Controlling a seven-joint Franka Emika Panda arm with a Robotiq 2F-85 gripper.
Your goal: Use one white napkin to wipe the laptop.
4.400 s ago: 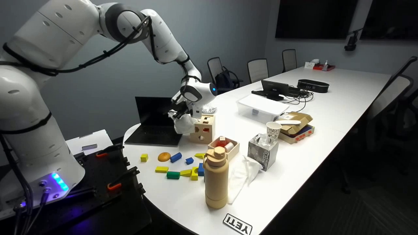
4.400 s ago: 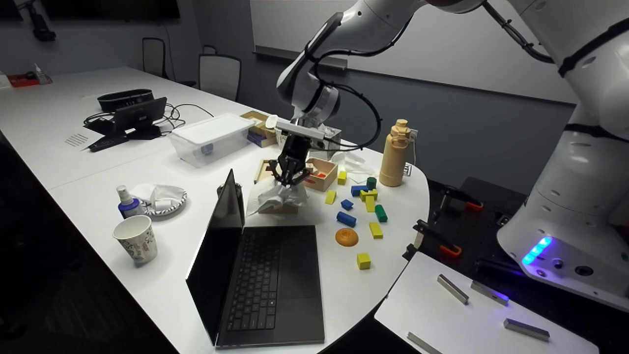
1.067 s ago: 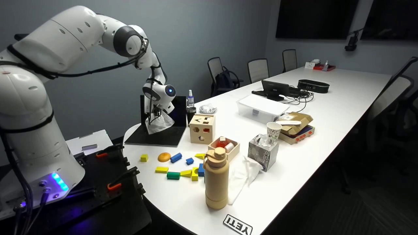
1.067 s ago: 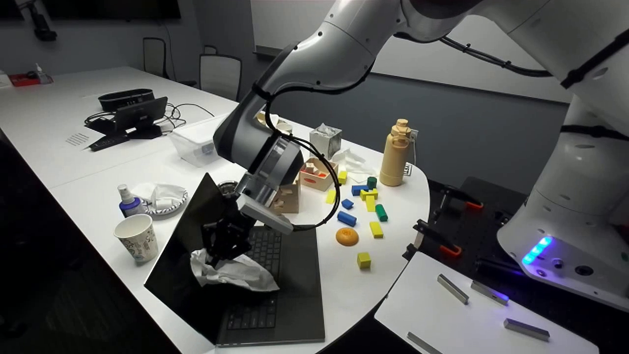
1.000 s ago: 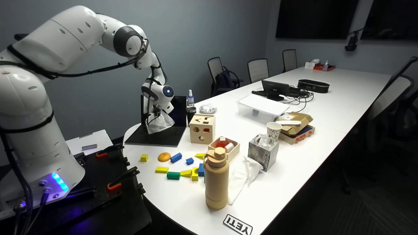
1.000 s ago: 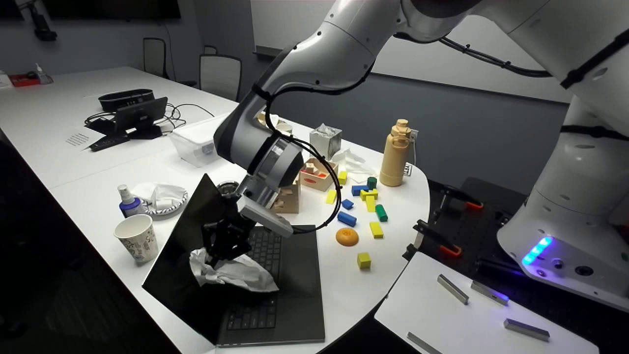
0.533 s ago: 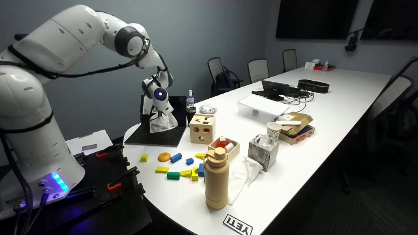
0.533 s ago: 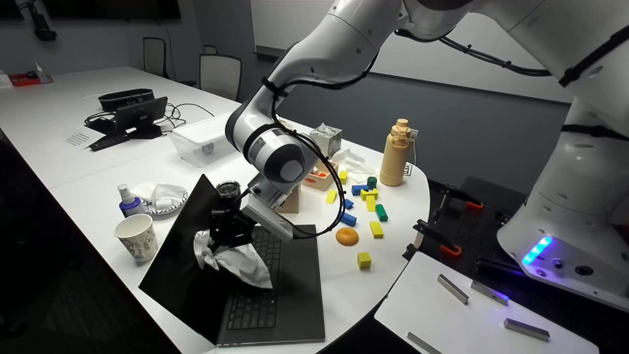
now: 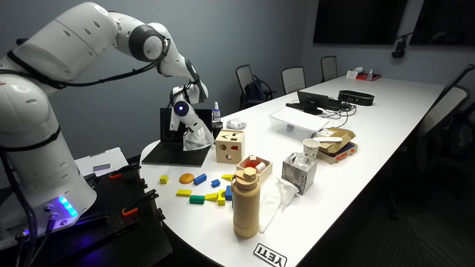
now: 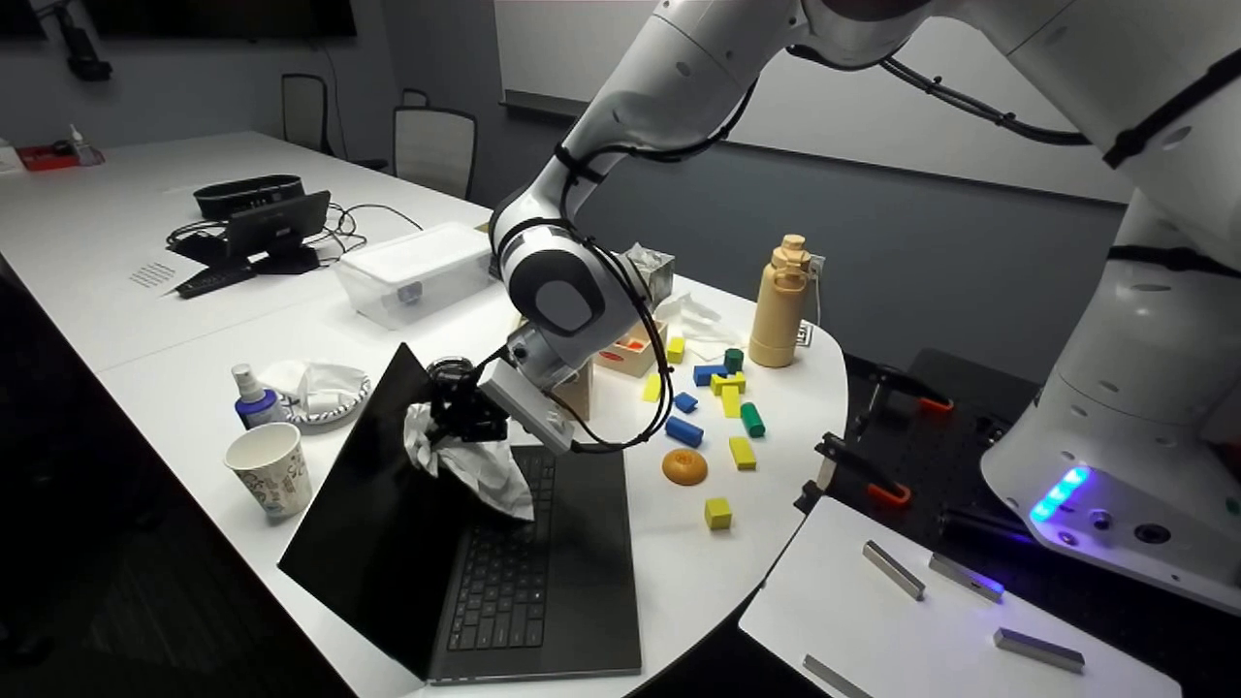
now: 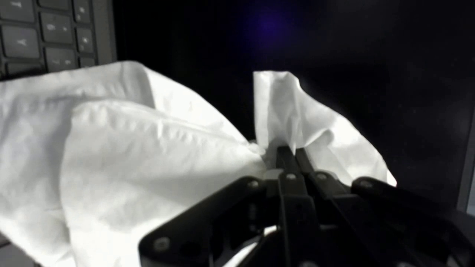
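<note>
Napkin (image 11: 159,163) hangs pinched in the claw (image 11: 292,152), its jaws drawn together on a bunched fold; in an exterior view it is near twelve o'clock over the laptop (image 10: 490,577), in front of the screen (image 10: 383,543). Wiping that screen looks to be the step in hand, though contact cannot be told. Next likely comes a light sweep toward seven o'clock, away from the wooden cube (image 10: 580,390) at one.

Yellow blocks (image 10: 742,454) number six, blue blocks (image 10: 684,432) three, green blocks (image 10: 751,421) two.
</note>
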